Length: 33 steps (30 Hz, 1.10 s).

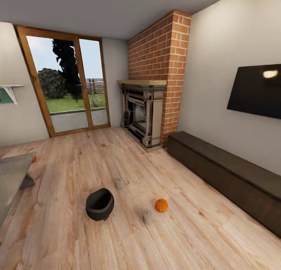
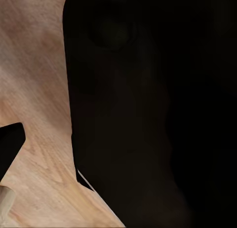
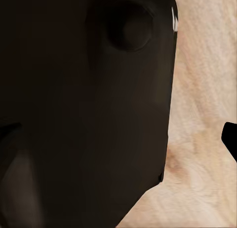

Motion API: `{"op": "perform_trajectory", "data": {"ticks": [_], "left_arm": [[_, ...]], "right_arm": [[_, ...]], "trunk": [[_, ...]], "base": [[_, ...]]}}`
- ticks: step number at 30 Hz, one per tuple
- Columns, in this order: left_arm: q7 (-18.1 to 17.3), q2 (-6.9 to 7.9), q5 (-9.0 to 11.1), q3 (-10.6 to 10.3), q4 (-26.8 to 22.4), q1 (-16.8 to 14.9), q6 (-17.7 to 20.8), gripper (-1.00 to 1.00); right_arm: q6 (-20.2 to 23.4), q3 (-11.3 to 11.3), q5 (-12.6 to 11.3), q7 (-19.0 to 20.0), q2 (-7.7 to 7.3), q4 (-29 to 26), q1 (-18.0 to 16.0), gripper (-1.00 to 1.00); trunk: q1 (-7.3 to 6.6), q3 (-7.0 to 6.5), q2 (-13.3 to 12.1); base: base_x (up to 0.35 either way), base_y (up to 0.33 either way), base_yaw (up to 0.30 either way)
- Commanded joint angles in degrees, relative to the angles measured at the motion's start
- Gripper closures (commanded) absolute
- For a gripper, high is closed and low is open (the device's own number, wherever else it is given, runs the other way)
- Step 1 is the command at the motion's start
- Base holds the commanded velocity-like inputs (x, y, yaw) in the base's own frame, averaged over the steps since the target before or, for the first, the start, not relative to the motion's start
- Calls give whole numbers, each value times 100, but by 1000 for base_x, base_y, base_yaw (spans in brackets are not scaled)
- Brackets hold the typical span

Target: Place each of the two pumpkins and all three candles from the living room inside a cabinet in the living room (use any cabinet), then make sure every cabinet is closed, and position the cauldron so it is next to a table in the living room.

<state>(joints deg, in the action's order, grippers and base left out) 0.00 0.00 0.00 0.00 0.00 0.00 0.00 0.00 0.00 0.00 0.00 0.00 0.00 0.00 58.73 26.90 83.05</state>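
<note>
On the wood floor in the head view the black cauldron [image 1: 100,204] stands tilted, its mouth turned to the upper right. An orange pumpkin [image 1: 161,205] lies to its right. One beige candle [image 1: 119,183] stands just behind the cauldron, and another candle [image 1: 147,217] stands in front of the pumpkin. A second pumpkin [image 1: 34,159] peeks out behind the glossy grey table [image 1: 11,172] at the left edge. The long dark cabinet [image 1: 226,176] runs along the right wall, all fronts shut. Each wrist view has a dark bulk close to the lens and a dark tip at the edge, over floor.
A brick chimney with a beige stone fireplace [image 1: 142,113] stands in the far corner. Glass patio doors [image 1: 70,86] are at the back left, and a black TV [image 1: 257,90] hangs above the cabinet. Open floor lies between the scattered items and the cabinet.
</note>
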Motion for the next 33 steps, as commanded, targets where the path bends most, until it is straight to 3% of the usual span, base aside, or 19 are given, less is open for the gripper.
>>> {"op": "perform_trajectory", "data": {"ticks": [1,23,33], "left_arm": [[27,33,-12,2,-26,-34,-33,-100],[-27,32,-12,-3,-26,-35,-80,-100],[-43,10,-14,-16,-26,-36,-196,-100]], "right_arm": [[-13,33,4,-32,16,-33,-7,-100],[-20,2,0,-38,-19,-84,-8,-100],[-238,-16,6,-44,19,-182,-9,-100]], "trunk": [[0,3,3],[0,2,3],[0,-6,3]], "base": [[0,0,0],[4,0,2],[258,0,220]]}}
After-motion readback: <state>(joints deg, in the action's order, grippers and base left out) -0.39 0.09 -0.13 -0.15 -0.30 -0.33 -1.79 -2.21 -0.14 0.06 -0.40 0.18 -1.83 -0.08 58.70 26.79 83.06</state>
